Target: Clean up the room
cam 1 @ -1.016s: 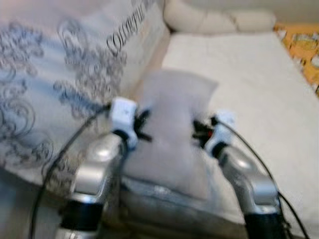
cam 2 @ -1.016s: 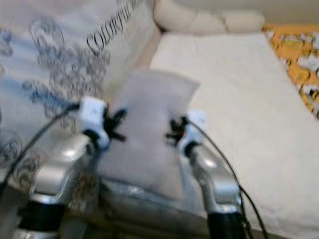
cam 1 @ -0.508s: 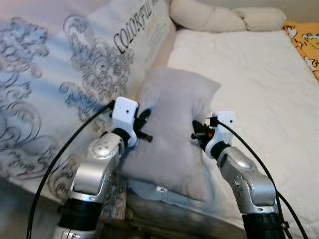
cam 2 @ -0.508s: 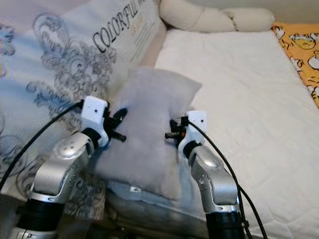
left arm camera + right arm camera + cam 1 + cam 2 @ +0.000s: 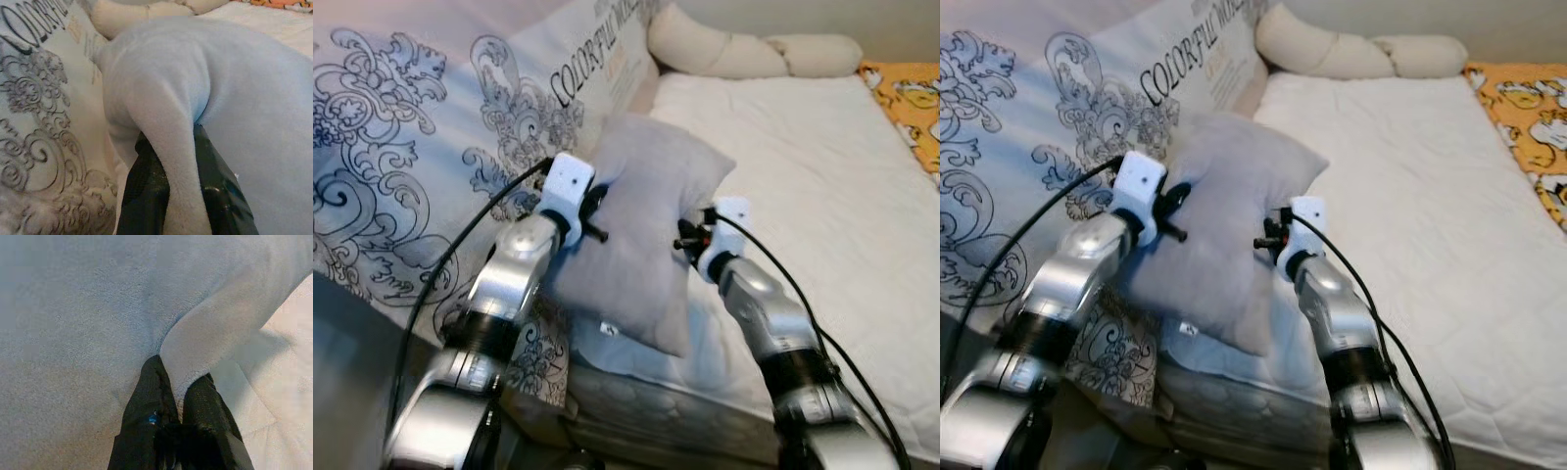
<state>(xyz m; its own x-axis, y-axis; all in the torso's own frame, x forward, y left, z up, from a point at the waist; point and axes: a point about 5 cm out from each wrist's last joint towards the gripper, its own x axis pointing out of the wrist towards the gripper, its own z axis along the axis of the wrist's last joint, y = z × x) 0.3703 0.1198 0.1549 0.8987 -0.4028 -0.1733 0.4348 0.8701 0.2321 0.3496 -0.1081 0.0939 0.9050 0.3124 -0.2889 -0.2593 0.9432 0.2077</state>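
With both sets of fingers pinched on folds of the pillow, I have my left gripper and right gripper clamping its opposite sides. It sits at the bed's near edge, beside the patterned duvet.

Both silver arms are raised and reach forward, elbows bent, wrists angled inward toward each other. The left gripper is pinched closed on a fold of the grey pillow at its left edge; fabric is pressed between the two black fingers. The right gripper is likewise clamped on a fold at the pillow's right edge. White wrist camera housings sit behind each gripper, with black cables trailing back along the forearms.
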